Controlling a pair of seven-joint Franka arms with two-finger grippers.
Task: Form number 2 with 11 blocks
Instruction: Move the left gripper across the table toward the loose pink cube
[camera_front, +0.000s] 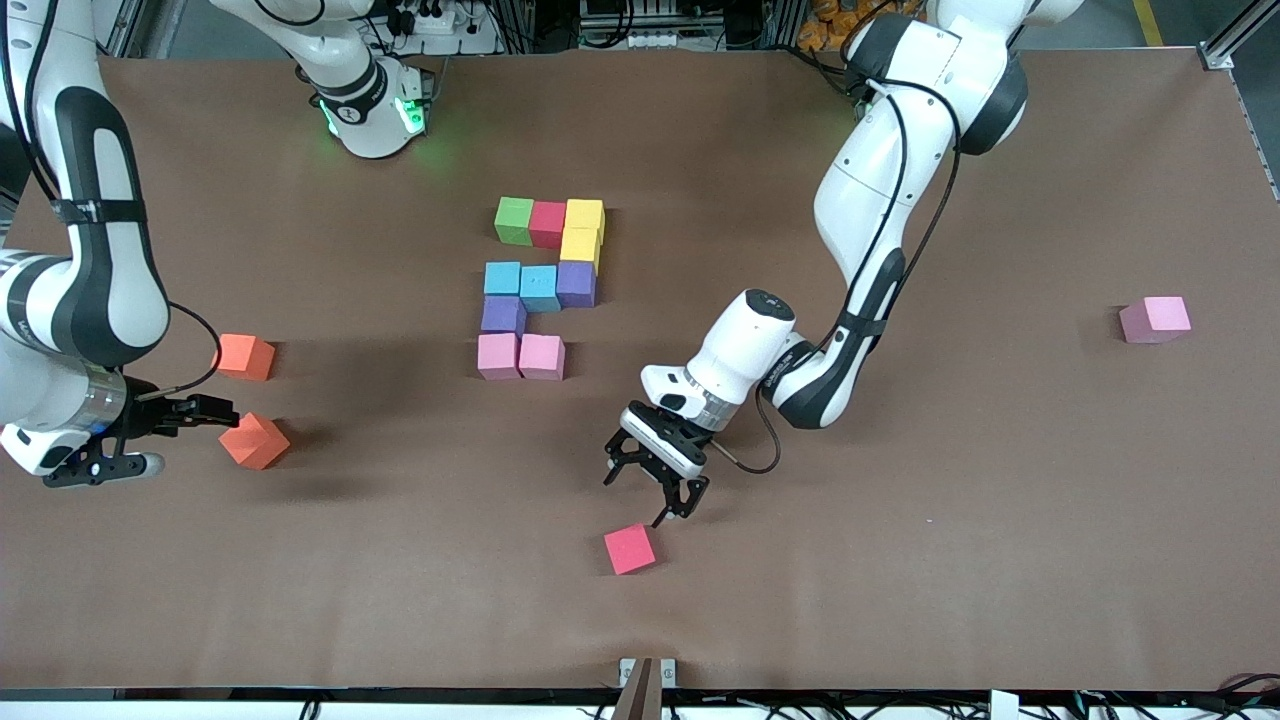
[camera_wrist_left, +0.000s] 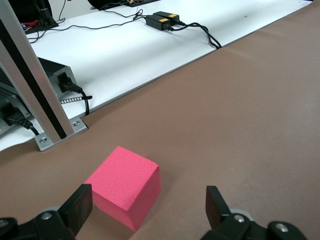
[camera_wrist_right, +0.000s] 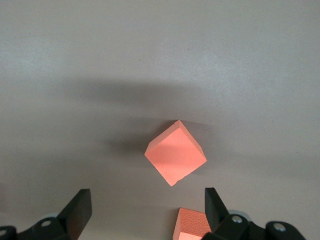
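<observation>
Ten blocks touch in the middle of the table: green, red and yellow in a row, then a second yellow. Two light blue and a purple follow, then another purple and two pink. A pale pink block lies alone toward the left arm's end. A deep pink-red block sits near the front edge. My left gripper hangs open just above it, holding nothing. My right gripper is open and empty beside the orange cubes.
Two orange cubes lie toward the right arm's end, one turned cornerwise, the other close to a right fingertip. A metal bracket and post stand at the table's front edge.
</observation>
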